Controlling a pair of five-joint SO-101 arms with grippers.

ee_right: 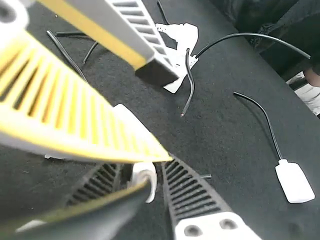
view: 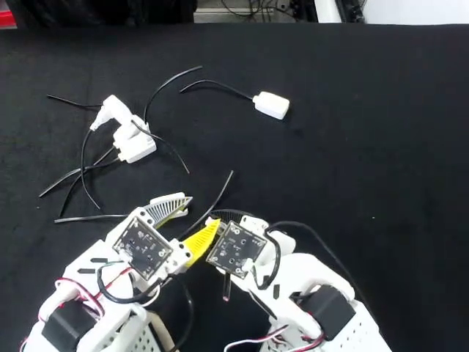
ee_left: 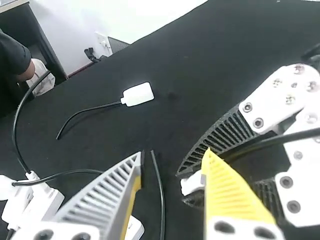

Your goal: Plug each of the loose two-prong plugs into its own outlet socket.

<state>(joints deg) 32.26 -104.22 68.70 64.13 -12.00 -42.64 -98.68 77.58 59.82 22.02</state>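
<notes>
Left gripper (view: 204,211): open, one grey ribbed finger (ee_left: 117,187) and one yellow finger (ee_left: 227,192) spread apart with nothing between them; low over the near middle of the table
Right gripper (ee_right: 150,170): two black ribbed fingers (ee_right: 192,192) closed onto a small white piece (ee_left: 191,184); its tips sit just beside the left gripper's yellow finger
Small white piece: pinched at the black fingertips; too much of it is hidden to tell whether it is a plug
Loose black cable (view: 220,192): runs from under the grippers out across the cloth, its free end bare and apart from the other parts
White plug-and-socket cluster (view: 128,136): several white bodies lying together on the far left of the table, thin black leads fanning out around them; which of them are mated cannot be told
Lone white outlet socket: lies flat on the far side of the table, right of the cluster and well apart from it and from both grippers; its black lead curves away to the left
Table (view: 366,183): covered in black cloth, both arms standing at its near edge
</notes>
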